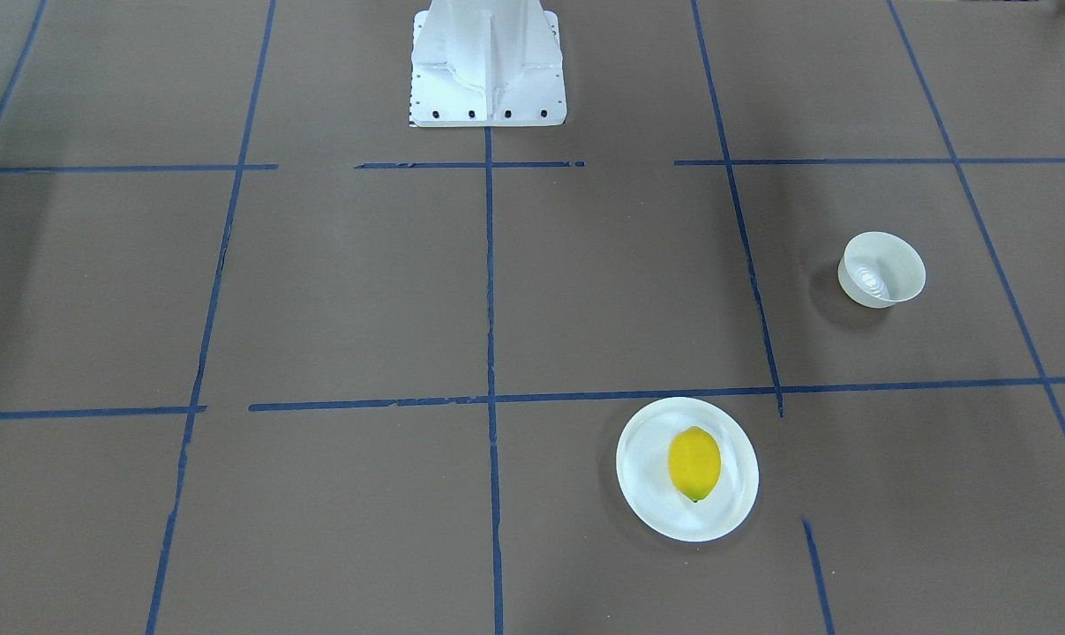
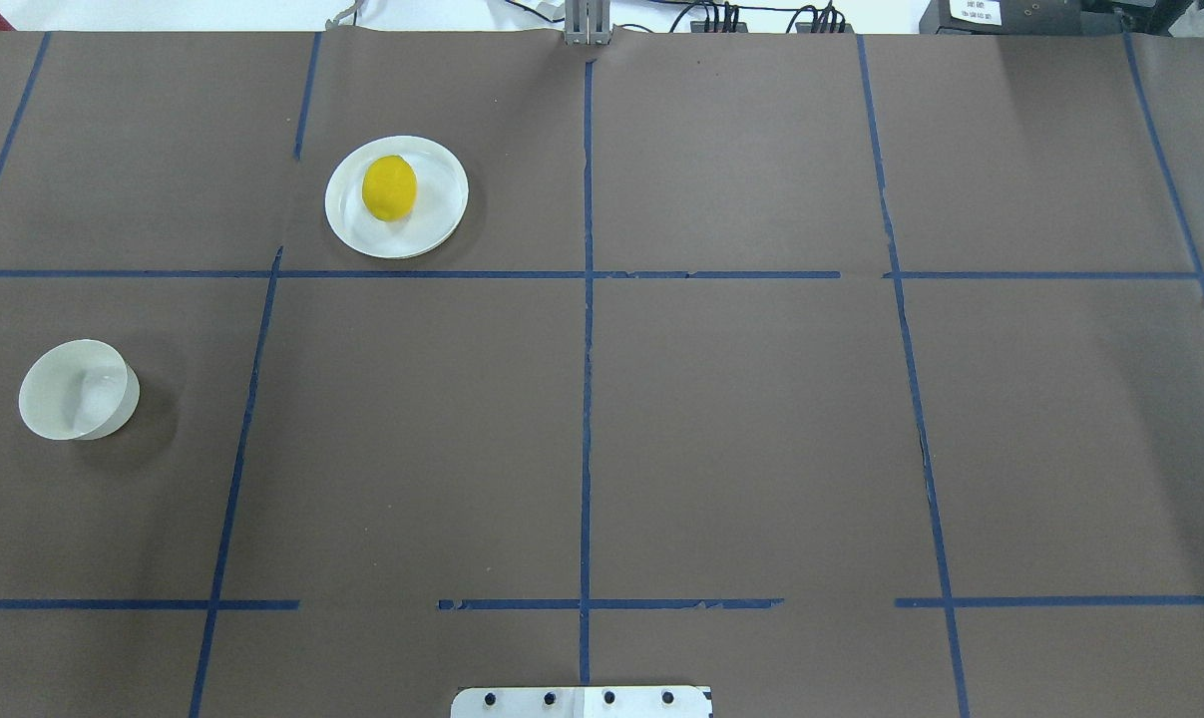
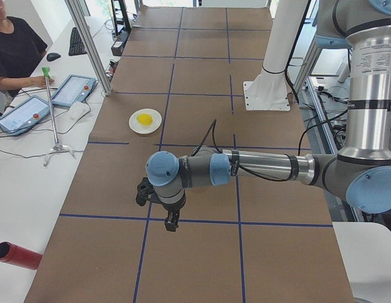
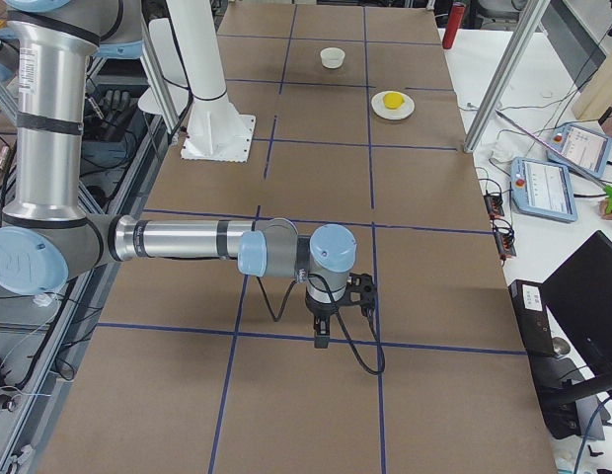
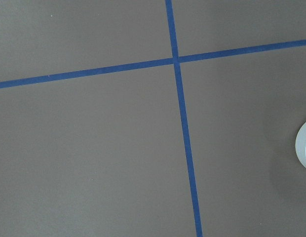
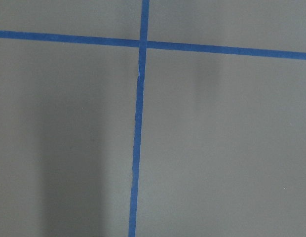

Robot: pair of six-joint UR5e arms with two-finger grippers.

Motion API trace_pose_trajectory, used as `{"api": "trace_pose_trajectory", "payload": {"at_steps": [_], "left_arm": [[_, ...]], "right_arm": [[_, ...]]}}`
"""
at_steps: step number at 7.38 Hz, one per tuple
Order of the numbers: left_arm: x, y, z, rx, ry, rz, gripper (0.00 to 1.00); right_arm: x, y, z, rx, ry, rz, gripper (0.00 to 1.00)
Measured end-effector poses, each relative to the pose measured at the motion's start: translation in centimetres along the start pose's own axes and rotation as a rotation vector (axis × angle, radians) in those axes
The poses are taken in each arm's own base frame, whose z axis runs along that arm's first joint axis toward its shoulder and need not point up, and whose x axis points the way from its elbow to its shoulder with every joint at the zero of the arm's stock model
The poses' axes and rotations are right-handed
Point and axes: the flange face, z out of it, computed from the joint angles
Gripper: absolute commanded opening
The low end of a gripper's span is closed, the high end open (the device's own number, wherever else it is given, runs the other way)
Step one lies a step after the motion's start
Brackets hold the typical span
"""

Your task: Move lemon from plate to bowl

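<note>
The yellow lemon (image 1: 694,463) lies on the flat white plate (image 1: 647,494), also seen in the overhead view as lemon (image 2: 389,186) on plate (image 2: 432,224). The small off-white bowl (image 1: 881,269) stands empty and apart from the plate; overhead it sits at the left (image 2: 78,389). My left gripper (image 3: 172,222) points down over bare table, well short of the plate (image 3: 134,123). My right gripper (image 4: 321,338) points down far from the plate (image 4: 405,111) and bowl (image 4: 332,57). I cannot tell whether either gripper is open or shut.
The white robot pedestal (image 1: 488,66) stands at the table's middle edge. Blue tape lines (image 2: 587,399) grid the brown table. An operator (image 3: 12,50), tablets (image 3: 72,89) and a thin stand (image 3: 52,113) are on a side table. A white rounded edge (image 5: 305,150) shows in the left wrist view.
</note>
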Motion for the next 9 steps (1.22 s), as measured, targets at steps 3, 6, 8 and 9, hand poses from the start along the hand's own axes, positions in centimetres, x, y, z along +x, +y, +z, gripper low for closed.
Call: {"api": "trace_pose_trajectory", "payload": {"at_steps": [3,6,8,9], "left_arm": [[0.3,0.3,-0.3,0.007,-0.012,0.016,1.00],[0.6,0.5,-0.5,0.014,-0.010,0.020,1.00],[1.0,0.2,-0.7,0.026,-0.008,0.029,1.00],[1.8,-0.7,-1.1,0.057,-0.015,0.046,1.00]], "right_arm": [[0.0,0.0,0.0,0.000,0.000,0.000,1.00],[0.0,0.0,0.0,0.000,0.000,0.000,1.00],[0.0,0.0,0.0,0.000,0.000,0.000,1.00],[0.0,0.0,0.0,0.000,0.000,0.000,1.00]]}}
